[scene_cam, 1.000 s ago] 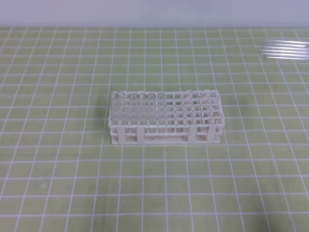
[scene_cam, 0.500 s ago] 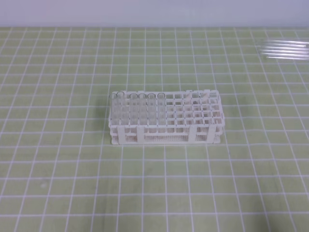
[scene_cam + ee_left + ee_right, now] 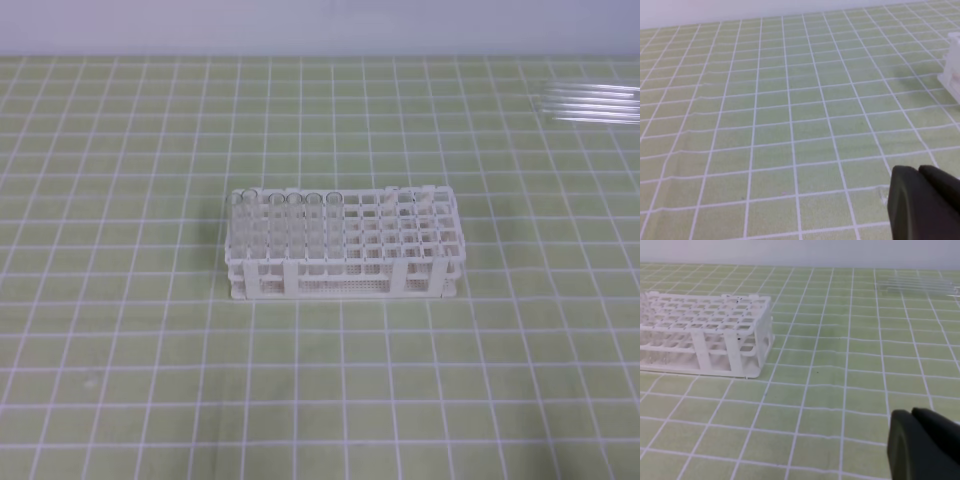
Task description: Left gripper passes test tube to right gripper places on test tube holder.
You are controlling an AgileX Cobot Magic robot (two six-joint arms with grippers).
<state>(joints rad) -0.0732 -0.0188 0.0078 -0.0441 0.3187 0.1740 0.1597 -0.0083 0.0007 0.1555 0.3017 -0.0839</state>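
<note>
The white test tube holder (image 3: 345, 245) stands mid-table, with several clear test tubes (image 3: 290, 212) upright in its left end. More clear tubes (image 3: 592, 103) lie flat at the back right, also seen in the right wrist view as faint clear tubes (image 3: 917, 285). Neither arm shows in the high view. In the left wrist view my left gripper (image 3: 919, 171) is shut and empty low over the mat, the holder's corner (image 3: 954, 65) far to its right. My right gripper (image 3: 912, 414) is shut and empty, with the holder (image 3: 705, 320) ahead on its left.
A green mat with a white grid (image 3: 320, 380) covers the table. A pale wall (image 3: 320, 25) runs along the far edge.
</note>
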